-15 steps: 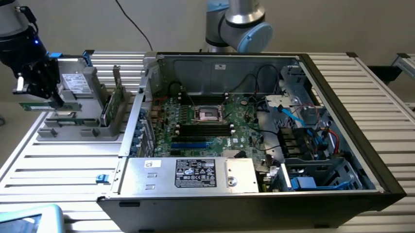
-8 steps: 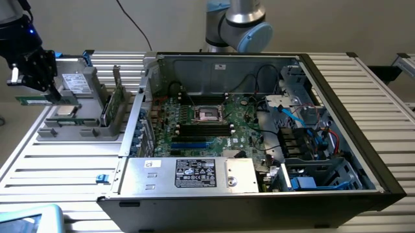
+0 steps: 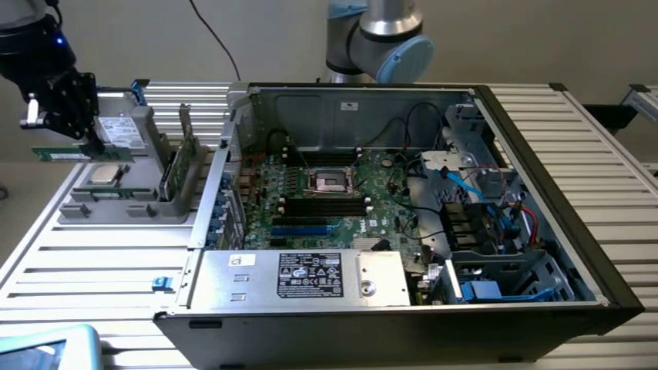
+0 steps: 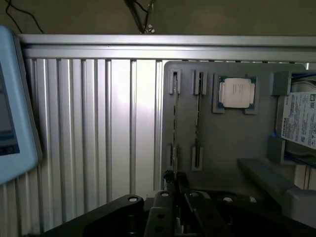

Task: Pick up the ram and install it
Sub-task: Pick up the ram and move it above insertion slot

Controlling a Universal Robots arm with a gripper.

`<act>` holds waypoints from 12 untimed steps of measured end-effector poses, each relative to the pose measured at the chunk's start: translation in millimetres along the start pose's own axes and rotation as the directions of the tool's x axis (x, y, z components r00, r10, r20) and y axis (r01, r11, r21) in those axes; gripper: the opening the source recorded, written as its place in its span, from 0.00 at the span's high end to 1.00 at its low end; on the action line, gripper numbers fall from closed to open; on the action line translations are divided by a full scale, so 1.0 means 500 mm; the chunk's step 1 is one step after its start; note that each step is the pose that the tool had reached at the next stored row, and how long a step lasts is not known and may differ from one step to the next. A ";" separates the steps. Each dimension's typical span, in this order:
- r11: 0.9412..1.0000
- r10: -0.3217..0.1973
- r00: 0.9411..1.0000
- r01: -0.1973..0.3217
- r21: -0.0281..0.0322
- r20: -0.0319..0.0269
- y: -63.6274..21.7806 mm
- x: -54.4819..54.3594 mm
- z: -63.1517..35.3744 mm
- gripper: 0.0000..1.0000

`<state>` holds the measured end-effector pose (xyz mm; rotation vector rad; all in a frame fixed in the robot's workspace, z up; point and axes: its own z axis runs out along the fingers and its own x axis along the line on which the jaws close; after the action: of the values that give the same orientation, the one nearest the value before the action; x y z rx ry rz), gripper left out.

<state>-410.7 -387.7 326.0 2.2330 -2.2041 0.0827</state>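
In the exterior view my black gripper (image 3: 91,143) hangs at the far left above the grey holder block (image 3: 123,204). It is shut on the ram (image 3: 62,153), a thin green stick lying level just above the block. In the wrist view the fingertips (image 4: 170,178) are pinched together and the ram's thin edge (image 4: 176,123) runs out from them, over the block's slot. A second green stick (image 3: 177,171) stands upright in the block. The motherboard's black slots (image 3: 323,205) lie inside the open computer case (image 3: 535,154), well to the exterior view's right of the gripper.
On the holder block sit a silver processor chip (image 3: 103,173) (image 4: 237,93) and a grey drive (image 3: 125,132) (image 4: 301,123). The case's metal wall (image 3: 231,146) rises between block and motherboard. Cables and a drive cage crowd the case's right side. A pale blue device (image 4: 15,103) lies on the ribbed table.
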 end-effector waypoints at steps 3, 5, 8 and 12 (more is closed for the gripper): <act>1.000 0.000 1.000 0.000 0.000 0.000 -0.017 0.001 -0.013 0.86; 1.000 0.000 1.000 0.000 0.000 0.000 -0.028 0.001 -0.023 0.86; 1.000 0.000 1.000 0.000 0.000 0.001 -0.043 0.002 -0.037 0.86; 1.000 0.000 1.000 0.000 0.000 0.001 -0.068 0.003 -0.057 0.86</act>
<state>-377.5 -387.8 355.7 2.2333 -2.2043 0.0821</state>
